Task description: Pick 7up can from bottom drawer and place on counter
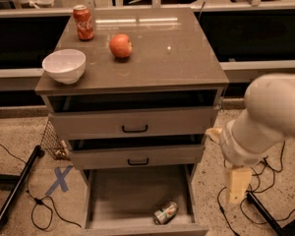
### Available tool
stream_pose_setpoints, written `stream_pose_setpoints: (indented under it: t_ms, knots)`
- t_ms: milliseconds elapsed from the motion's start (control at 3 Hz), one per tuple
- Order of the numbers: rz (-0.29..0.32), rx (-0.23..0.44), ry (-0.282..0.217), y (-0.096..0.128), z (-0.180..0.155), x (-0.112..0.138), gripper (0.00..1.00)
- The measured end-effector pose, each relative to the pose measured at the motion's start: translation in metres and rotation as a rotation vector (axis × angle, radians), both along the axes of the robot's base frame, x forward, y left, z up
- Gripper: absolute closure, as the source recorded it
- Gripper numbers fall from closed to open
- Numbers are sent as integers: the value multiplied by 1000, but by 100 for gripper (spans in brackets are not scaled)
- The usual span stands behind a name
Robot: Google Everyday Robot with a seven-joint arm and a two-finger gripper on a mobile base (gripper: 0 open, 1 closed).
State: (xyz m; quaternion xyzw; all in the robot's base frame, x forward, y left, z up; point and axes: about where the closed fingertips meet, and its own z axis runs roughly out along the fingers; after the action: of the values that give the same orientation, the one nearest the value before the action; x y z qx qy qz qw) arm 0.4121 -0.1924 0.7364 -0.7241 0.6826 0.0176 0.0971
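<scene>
The 7up can (pixel 165 213) lies on its side at the front right of the open bottom drawer (pixel 123 193), on its grey floor. The counter (pixel 162 53) is the glossy top of the grey cabinet. My white arm comes in from the right, and my gripper (pixel 238 185) hangs pale yellow below it, to the right of the bottom drawer and above the floor. It is apart from the can and holds nothing that I can see.
On the counter stand a red Coca-Cola can (pixel 83 22) at the back left, an apple (pixel 121 45) near the middle and a white bowl (pixel 64 65) at the front left. The two upper drawers are slightly open. Cables and a black pole (pixel 17 188) lie on the floor.
</scene>
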Motion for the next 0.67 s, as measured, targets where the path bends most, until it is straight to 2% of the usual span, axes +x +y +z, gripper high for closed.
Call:
stream_pose_setpoints:
  t_ms: [333,667]
  knots:
    - [134,44,-98,9,-35,-4,0]
    - [198,37,-196,11,-29,14,0]
